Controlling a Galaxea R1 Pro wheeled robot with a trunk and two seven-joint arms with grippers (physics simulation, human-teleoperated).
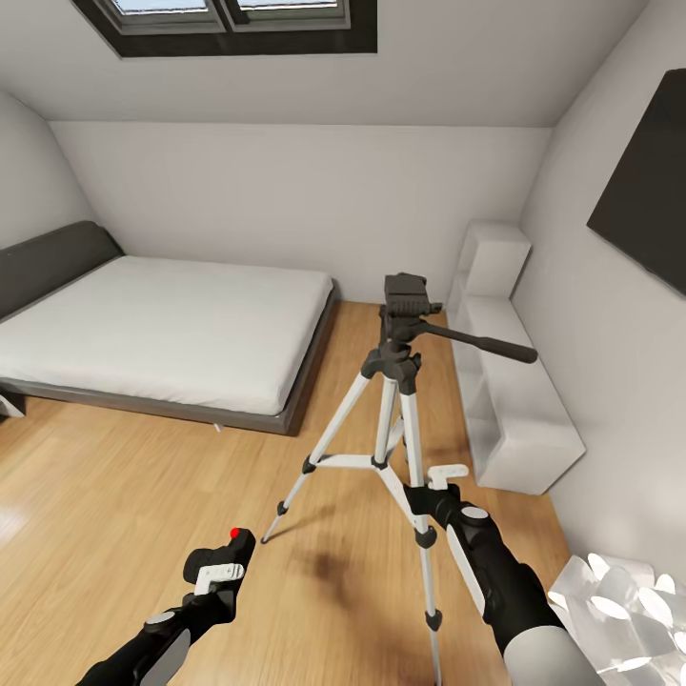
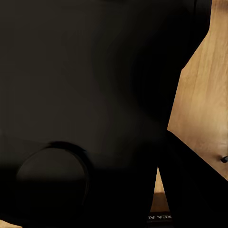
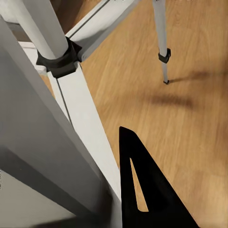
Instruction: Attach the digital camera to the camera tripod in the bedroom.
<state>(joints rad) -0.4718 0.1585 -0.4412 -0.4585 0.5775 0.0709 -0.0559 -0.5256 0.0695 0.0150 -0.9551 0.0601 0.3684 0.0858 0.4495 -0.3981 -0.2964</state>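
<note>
Your left gripper (image 1: pixel 224 564) holds the camera (image 1: pixel 232 545), red button up, low and well short of the tripod (image 1: pixel 395 410); picking up looks done, mounting on the bare head (image 1: pixel 407 297) is left; that arm is low and bent, the head above and ahead of it; your right gripper (image 1: pixel 440 484) reaches against a leg (image 3: pixel 76 118); its opening you cannot tell.
</note>
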